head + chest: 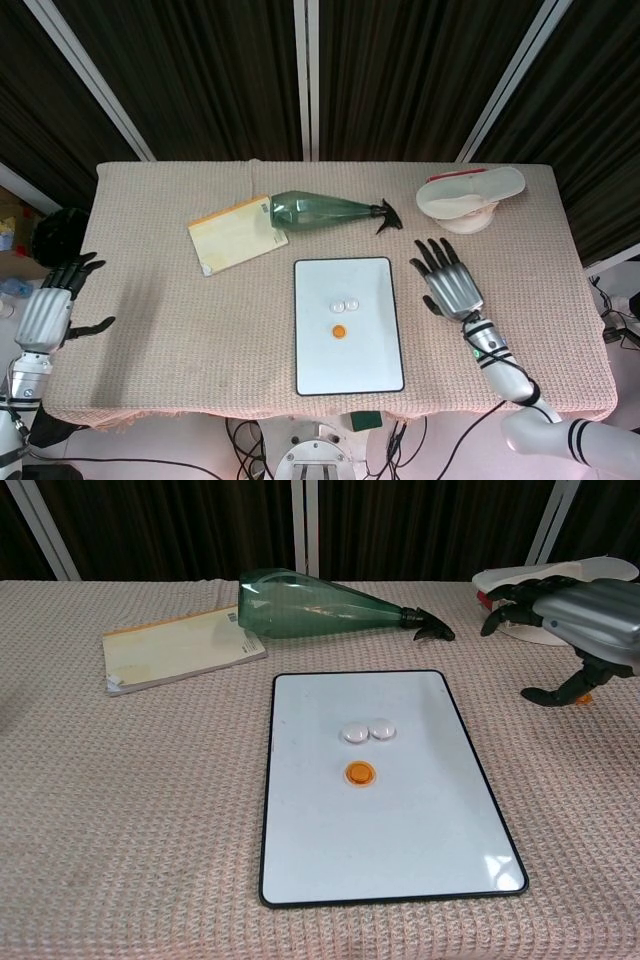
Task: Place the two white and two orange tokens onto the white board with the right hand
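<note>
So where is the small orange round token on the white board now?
In both views the orange token lies near the white board's centre, just below the two white tokens, apart from them.

Two white tokens (367,732) are lying on one white board (400,830). One orange token (359,773) is lying there too, and a second orange token (582,696) is showing partly under the right hand (570,630). One green bottle (320,606), one notebook (180,648) and one white container (550,592) are sitting on the cloth.

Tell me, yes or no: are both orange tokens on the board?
No. Only one orange token lies on the board, below the two white tokens.
</note>
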